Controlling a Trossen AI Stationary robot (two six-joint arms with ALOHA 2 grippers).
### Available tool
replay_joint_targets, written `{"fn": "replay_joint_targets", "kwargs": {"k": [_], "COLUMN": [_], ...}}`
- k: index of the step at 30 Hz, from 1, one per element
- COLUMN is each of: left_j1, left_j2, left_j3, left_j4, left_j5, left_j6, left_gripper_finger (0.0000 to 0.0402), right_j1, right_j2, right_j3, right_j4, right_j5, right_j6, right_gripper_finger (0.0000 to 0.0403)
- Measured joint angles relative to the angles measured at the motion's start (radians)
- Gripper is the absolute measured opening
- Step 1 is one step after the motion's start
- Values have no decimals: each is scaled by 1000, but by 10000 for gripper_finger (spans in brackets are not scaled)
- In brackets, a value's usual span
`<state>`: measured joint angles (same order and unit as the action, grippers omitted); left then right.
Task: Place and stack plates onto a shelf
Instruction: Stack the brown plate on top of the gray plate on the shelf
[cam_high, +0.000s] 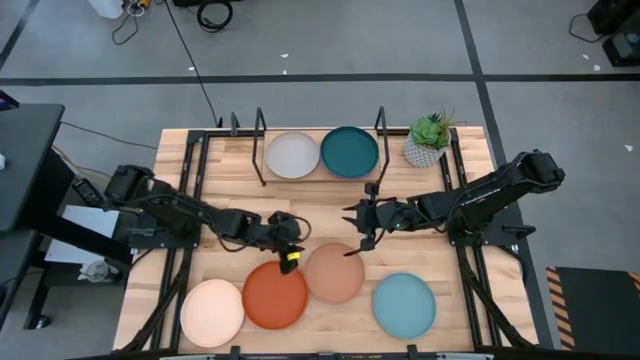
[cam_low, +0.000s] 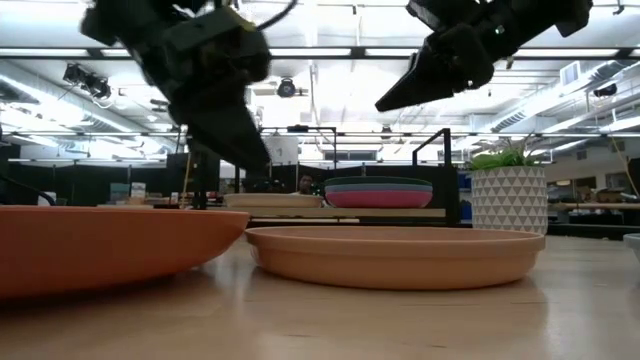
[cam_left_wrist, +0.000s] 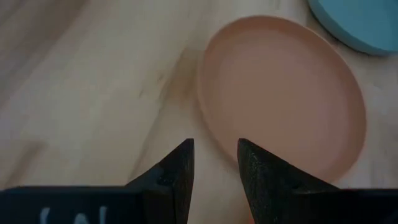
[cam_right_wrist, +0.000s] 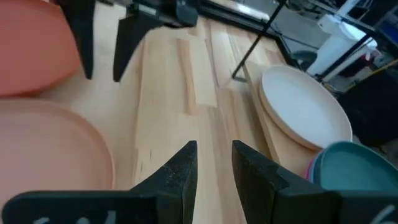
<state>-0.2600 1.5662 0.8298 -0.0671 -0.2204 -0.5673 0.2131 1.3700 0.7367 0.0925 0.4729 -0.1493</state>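
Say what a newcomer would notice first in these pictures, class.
Both grippers, left and right, hang open over the table's middle, facing each other above the tan plate. Four loose plates line the near edge, while the shelf at the far edge holds a single grey-white plate and a stack topped dark teal.

Four plates (cam_high: 334, 272) on the table, one stack and one single plate on one shelf (cam_high: 320, 178), one potted plant (cam_high: 428, 139)

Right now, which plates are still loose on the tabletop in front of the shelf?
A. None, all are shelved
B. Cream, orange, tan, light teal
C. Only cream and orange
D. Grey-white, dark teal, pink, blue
B: in the high view the cream plate, orange plate, tan plate and light teal plate lie on the tabletop, clear of the shelf.
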Motion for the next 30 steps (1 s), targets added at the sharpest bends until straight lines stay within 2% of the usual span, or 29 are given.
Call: {"fn": "replay_joint_targets", "kwargs": {"k": [6, 10, 14, 21, 27, 30], "left_j1": [-1, -43, -99, -148, -166, -172], "left_j2": [121, 195, 243, 343, 456, 470], "left_j3": [167, 267, 332, 453, 585, 601], "left_j4": [-75, -152, -158, -182, -276, -328], "left_j5": [95, 169, 188, 226, 256, 258], "left_j6": [140, 276, 386, 409, 421, 442], "left_gripper_finger": [130, 130, 130, 130, 130, 130], "right_j1": [1, 9, 30, 94, 127, 140], "right_j2": [36, 33, 9, -67, -164, -192], "right_j3": [1, 0, 0, 0, 0, 1], "right_j4": [-5, -106, -201, -358, -430, -448], "right_j5": [36, 124, 195, 329, 288, 287], "right_j6": [18, 57, 131, 212, 244, 258], "right_gripper_finger": [106, 106, 106, 106, 106, 106]}}
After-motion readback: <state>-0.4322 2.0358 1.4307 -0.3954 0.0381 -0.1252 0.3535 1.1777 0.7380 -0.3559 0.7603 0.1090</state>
